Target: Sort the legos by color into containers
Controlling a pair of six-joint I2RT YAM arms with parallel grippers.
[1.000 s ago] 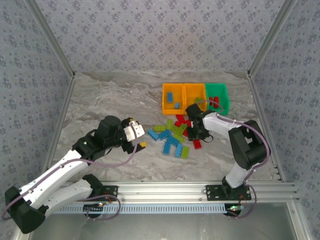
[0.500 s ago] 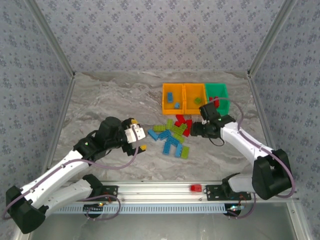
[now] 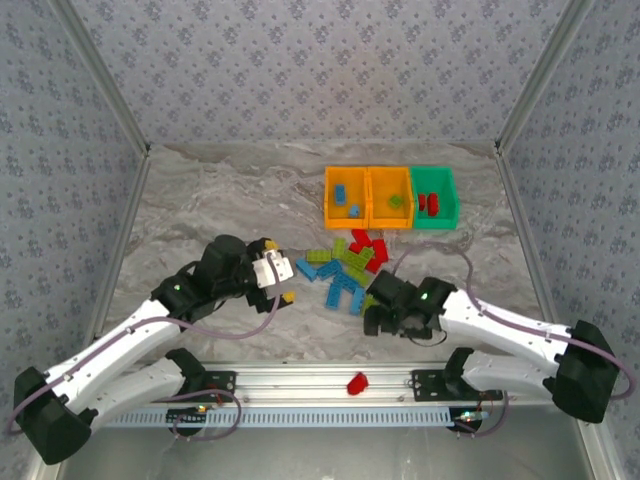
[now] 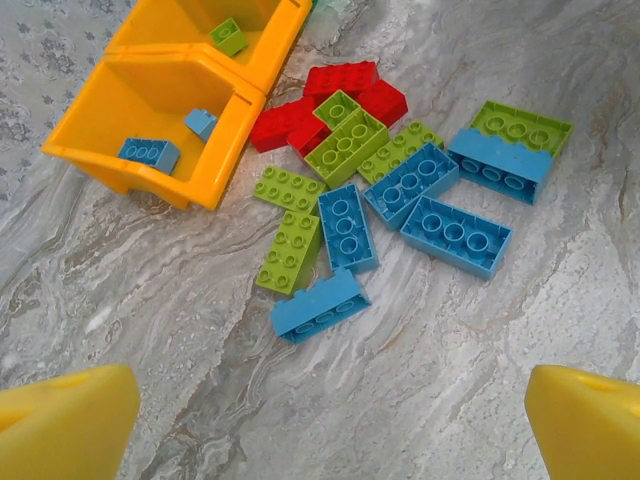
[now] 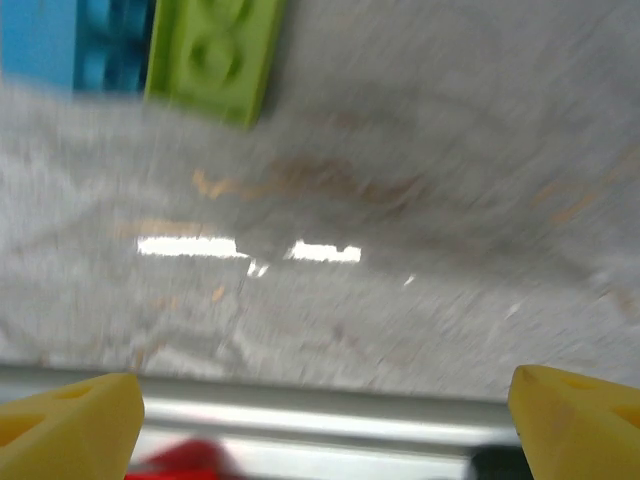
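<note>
Right end effector [image 3: 372,318]: Its fingers are wide apart and it holds nothing. It sits low at the near side of the pile, and its tip points almost straight down.
Right beside it: A lime brick [image 5: 215,50] and a blue brick [image 5: 75,40] lie touching each other, on the far side of its fingers.
Red brick [image 3: 356,382]: This one is off the worktop [image 3: 220,200]. It lies on the metal rail [image 3: 300,380] at the near edge, just past the right end effector. Your right arm is much nearer to it than your left.
Its long side: The wrist view is blurred and the brick is tiny from above, so you probably cannot tell which way it runs.
Left end effector [image 4: 325,425]: It is wide open too, with nothing in it. It faces the pile from the left, near but not touching.
Pile [image 4: 410,185]: Blue, lime and red bricks lie mixed, between the two end effectors and the bins.
Bins: The three bins stand in a row beyond the pile. The left orange bin [image 3: 328,198] has blue bricks. The middle orange bin [image 3: 389,225] has a lime one. The green bin [image 3: 435,225] has red ones.
Next reach: The red brick belongs in the green bin, far across the pile, so it looks like a job for your right arm.
</note>
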